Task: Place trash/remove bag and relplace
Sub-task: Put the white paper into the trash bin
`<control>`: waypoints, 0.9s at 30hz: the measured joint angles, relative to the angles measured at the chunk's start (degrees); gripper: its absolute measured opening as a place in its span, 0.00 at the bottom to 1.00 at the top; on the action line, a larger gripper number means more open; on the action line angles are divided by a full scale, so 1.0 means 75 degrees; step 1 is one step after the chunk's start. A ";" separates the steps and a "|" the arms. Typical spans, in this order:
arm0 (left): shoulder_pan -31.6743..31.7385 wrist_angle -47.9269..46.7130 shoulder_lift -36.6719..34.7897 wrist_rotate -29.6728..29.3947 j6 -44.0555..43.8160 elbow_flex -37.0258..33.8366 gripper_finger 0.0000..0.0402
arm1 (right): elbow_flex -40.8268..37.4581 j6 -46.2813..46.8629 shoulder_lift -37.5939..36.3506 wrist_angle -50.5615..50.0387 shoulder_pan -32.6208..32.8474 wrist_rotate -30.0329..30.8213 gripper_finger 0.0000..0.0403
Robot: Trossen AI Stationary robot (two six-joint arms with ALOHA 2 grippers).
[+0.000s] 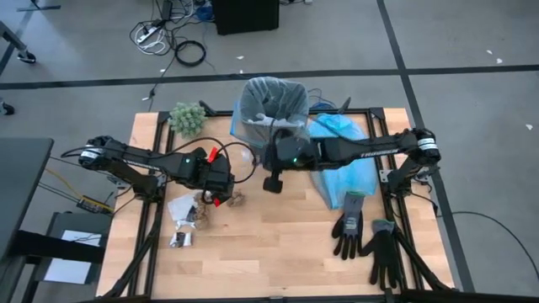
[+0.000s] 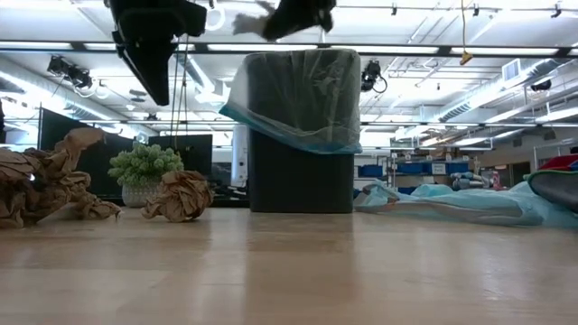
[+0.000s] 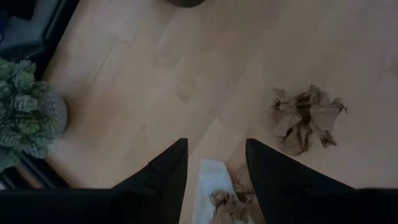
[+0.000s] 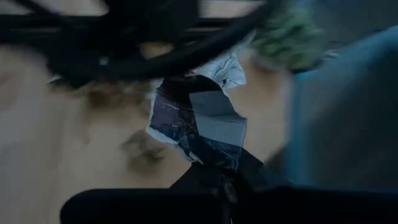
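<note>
A crumpled white-and-silver wrapper (image 4: 202, 124) is pinched in the right claw (image 1: 273, 183), carried near the desk's middle; the black lined bin (image 1: 271, 108) lies just beyond, toward the far edge. The left claw (image 3: 214, 171) hangs partly open over brown paper scraps (image 1: 202, 216).

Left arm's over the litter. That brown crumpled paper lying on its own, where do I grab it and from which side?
Take the brown crumpled paper across its bunched middle, coming straight down from above. It lies low on the table with ragged flaps splayed outward, so the edges are thin and likely to slip. The left gripper hangs beside it, jaws open.
</note>
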 joint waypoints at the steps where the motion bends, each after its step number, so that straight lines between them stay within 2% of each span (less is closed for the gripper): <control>1: -0.0001 0.0004 0.0000 0.0000 0.0005 0.0000 0.43 | 0.0152 -0.0049 -0.0047 -0.0152 -0.0038 0.0207 0.00; 8: -0.0003 0.0095 0.0002 -0.0346 -0.0040 0.0000 0.43 | 0.0550 -0.0865 -0.0281 -0.1095 -0.0642 0.1178 0.00; 19: -0.0318 0.2015 0.0003 -0.0149 0.0495 0.0000 0.43 | 0.0673 -0.1116 -0.0426 -0.1308 -0.1377 0.1172 0.00; 27: -0.0338 0.2153 0.0000 0.0056 0.0055 -0.0012 0.43 | 0.1107 -0.1790 -0.0426 -0.0828 -0.1511 0.1172 0.00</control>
